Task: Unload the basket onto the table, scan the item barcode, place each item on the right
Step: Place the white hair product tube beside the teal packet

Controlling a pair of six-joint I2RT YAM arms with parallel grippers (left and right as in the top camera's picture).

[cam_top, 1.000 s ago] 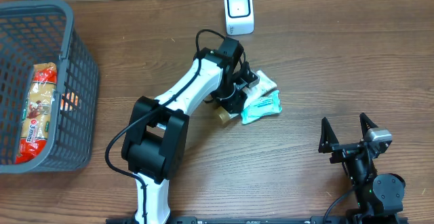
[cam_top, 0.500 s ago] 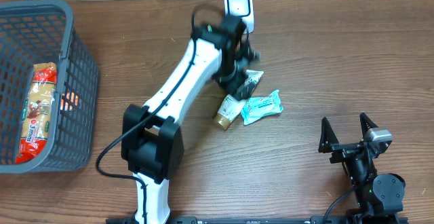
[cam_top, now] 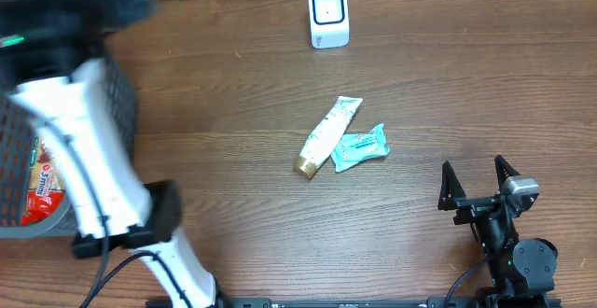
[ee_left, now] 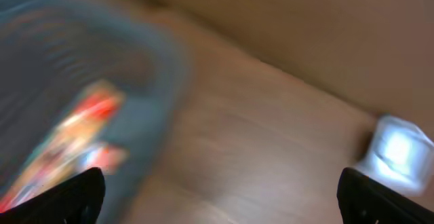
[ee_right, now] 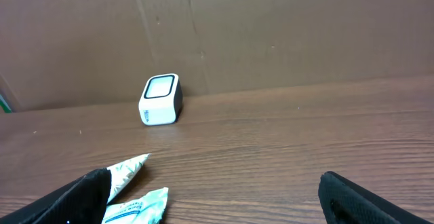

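A white barcode scanner stands at the back of the table, its window facing forward; it also shows in the right wrist view and blurred in the left wrist view. Two items lie mid-table, touching: a pale tube with a gold cap and a teal packet. Neither is held. My left arm is blurred over the basket at far left. Its gripper is open with nothing between the fingers. My right gripper rests open at front right, apart from the items.
A grey mesh basket stands at the left edge with a red snack packet inside; the left wrist view shows both blurred. A brown wall runs along the table's back edge.
My left gripper opened and let go of the tube beside the teal packet. The arm then rose past the scanner and swung fast to the far left over the basket. The right arm stayed still.
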